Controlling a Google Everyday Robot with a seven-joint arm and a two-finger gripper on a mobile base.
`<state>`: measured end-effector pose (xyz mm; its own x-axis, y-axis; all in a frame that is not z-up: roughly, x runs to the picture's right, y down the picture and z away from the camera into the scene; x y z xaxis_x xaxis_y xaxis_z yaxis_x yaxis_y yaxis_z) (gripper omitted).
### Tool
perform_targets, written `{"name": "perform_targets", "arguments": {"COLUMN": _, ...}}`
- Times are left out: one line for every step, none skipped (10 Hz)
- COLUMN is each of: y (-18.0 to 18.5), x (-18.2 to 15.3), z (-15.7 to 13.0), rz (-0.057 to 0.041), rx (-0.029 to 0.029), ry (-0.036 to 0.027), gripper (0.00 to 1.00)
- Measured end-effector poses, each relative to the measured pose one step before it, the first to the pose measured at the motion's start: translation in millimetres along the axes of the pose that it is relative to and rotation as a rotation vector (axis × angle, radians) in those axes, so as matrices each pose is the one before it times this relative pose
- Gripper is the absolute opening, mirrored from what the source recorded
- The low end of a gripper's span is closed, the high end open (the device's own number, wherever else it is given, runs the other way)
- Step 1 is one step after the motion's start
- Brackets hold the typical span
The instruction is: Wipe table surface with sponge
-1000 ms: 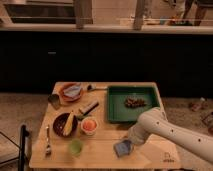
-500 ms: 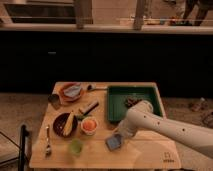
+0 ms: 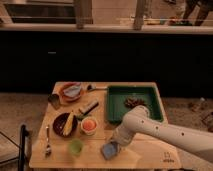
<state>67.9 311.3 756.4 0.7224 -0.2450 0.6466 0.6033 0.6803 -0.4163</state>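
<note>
— Where is the claw (image 3: 114,144)?
— Low over the front of the wooden tabletop (image 3: 145,156), pressed down on the blue-grey sponge (image 3: 109,150).
— Gripping it?
— Can't tell.
— And the sponge?
— Flat on the tabletop, just right of the green cup (image 3: 75,146), in front of the green tray (image 3: 157,102).

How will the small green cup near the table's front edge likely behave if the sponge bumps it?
The green cup looks small and probably light, so it would likely slide or tip. It stands just left of the sponge under the gripper, so contact seems plausible.
</note>
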Motion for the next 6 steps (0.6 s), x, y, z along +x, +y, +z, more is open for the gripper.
{"name": "perform_targets", "arguments": {"y": 4.97, "x": 6.12, "z": -2.2, "rz": 0.00872, "rx": 0.00126, "ry": 0.00068, "gripper": 0.0}}
{"name": "perform_targets", "arguments": {"y": 11.41, "x": 13.96, "z": -4.93, "rz": 0.0226, "rx": -0.00293, "ry": 0.00636, "gripper": 0.0}}
{"name": "perform_targets", "arguments": {"y": 11.55, "x": 17.16, "z": -4.8, "rz": 0.03348, "rx": 0.00057, "ry": 0.00935, "gripper": 0.0}}
{"name": "perform_targets", "arguments": {"y": 5.08, "x": 13.37, "z": -2.89, "rz": 0.02665, "rx": 0.00123, "ry": 0.01362, "gripper": 0.0}}
{"name": "perform_targets", "arguments": {"y": -0.26, "x": 14.65, "z": -3.25, "rz": 0.03266, "rx": 0.00742, "ry": 0.01736, "gripper": 0.0}}
{"name": "perform_targets", "arguments": {"y": -6.46, "x": 11.88, "z": -3.53, "rz": 0.02685, "rx": 0.01173, "ry": 0.01395, "gripper": 0.0}}
